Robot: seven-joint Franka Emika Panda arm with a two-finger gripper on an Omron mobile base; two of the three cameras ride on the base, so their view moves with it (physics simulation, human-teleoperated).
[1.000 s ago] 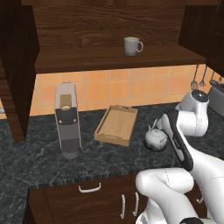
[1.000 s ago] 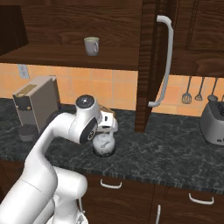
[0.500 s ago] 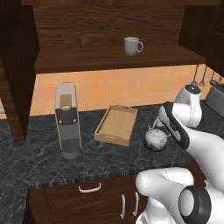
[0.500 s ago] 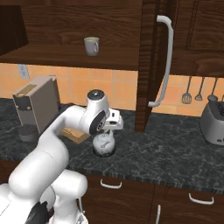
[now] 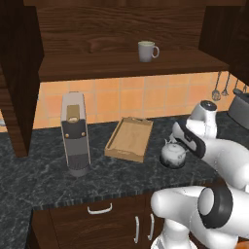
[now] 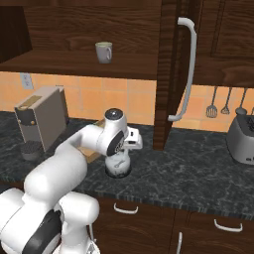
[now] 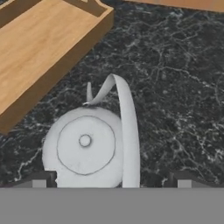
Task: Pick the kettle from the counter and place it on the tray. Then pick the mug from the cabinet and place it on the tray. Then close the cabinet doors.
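The shiny silver kettle (image 5: pixel 173 155) (image 6: pixel 118 166) stands on the dark speckled counter (image 5: pixel 48 180), just right of the tan wooden tray (image 5: pixel 129 139) (image 7: pixel 39 48). My gripper (image 5: pixel 178 142) (image 6: pixel 120 153) (image 7: pixel 109 181) hovers right above it, open. In the hand view the two fingertips (image 7: pixel 40 180) stand wide apart on either side of the kettle (image 7: pixel 85 146), not touching it. Its arched handle curves up on the right. The grey-beige mug (image 5: pixel 146 50) (image 6: pixel 103 51) stands on the shelf of the cabinet (image 5: pixel 112 24). Both cabinet doors (image 6: pixel 171 74) (image 5: pixel 19 73) hang open.
A tall coffee machine (image 5: pixel 75 133) (image 6: pixel 42 116) stands on the counter left of the tray. A toaster (image 6: pixel 243 139) sits at the far right, with utensils (image 6: pixel 225 101) hanging on the tiled wall. The open right door's silver bar handle (image 6: pixel 184 69) juts out over the counter.
The arm has swung down and towards the kettle, bringing the hand from above and beside it to just over its lid. The jaws stayed open. Kettle, tray and mug have not moved.
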